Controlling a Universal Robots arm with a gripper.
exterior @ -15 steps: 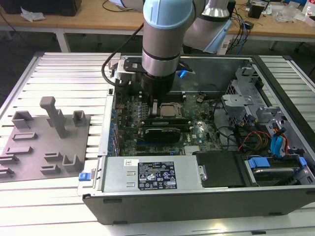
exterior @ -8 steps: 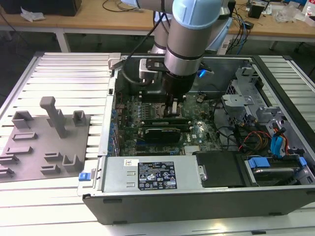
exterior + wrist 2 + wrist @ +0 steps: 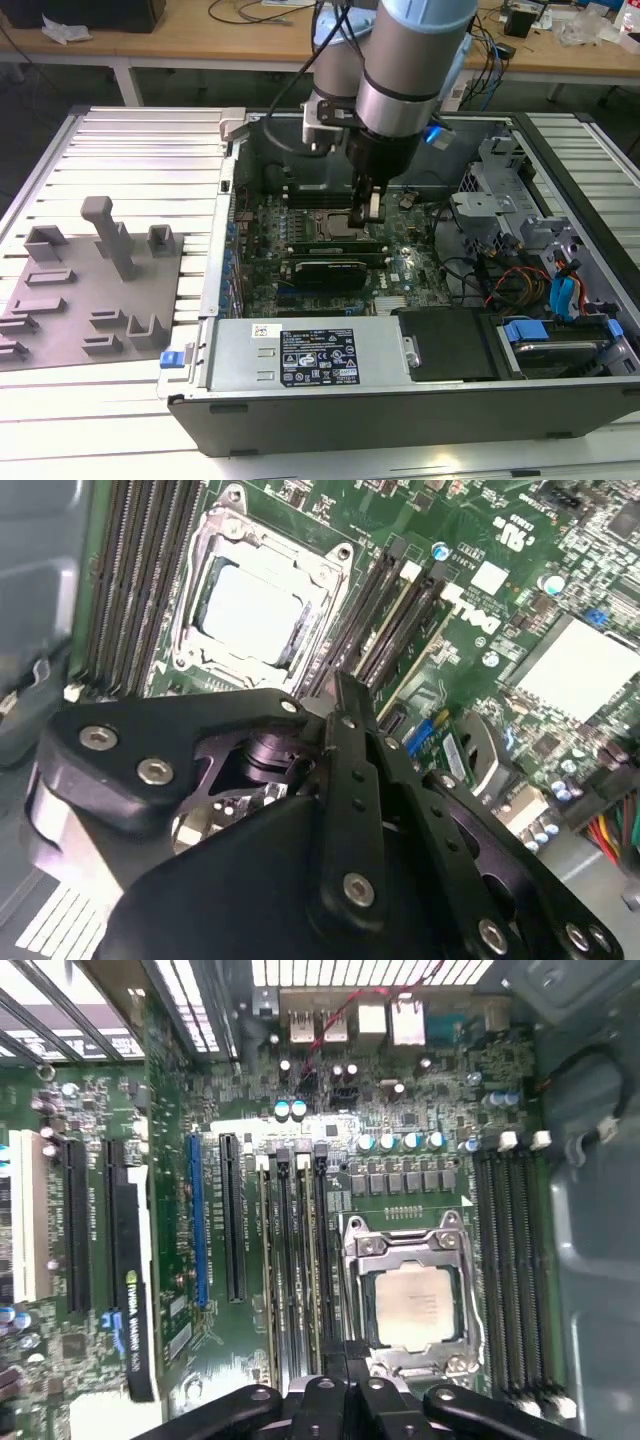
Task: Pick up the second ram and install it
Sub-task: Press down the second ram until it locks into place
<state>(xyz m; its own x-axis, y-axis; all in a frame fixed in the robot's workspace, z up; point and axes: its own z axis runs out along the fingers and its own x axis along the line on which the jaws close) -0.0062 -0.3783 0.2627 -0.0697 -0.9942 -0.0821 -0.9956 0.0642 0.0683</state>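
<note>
My gripper (image 3: 371,215) reaches down into the open computer case, its black fingers drawn together. The tips (image 3: 345,685) rest over the long black memory slots (image 3: 385,605) right beside the processor socket (image 3: 255,605). In the first wrist view the gripper (image 3: 345,1358) sits at the end of those slots. A thin greenish-grey strip that looks like the second ram (image 3: 297,1290) runs along one slot under the tips. Whether the fingers pinch it or only rest on top is hidden by the tips. The socket (image 3: 410,1300) lies just to one side.
A graphics card (image 3: 325,272) lies across the board near the power supply (image 3: 305,355). Drive cages and cable bundles (image 3: 530,270) crowd the case at the exterior view's right. Grey holder blocks (image 3: 100,270) stand on the slatted table at the exterior view's left.
</note>
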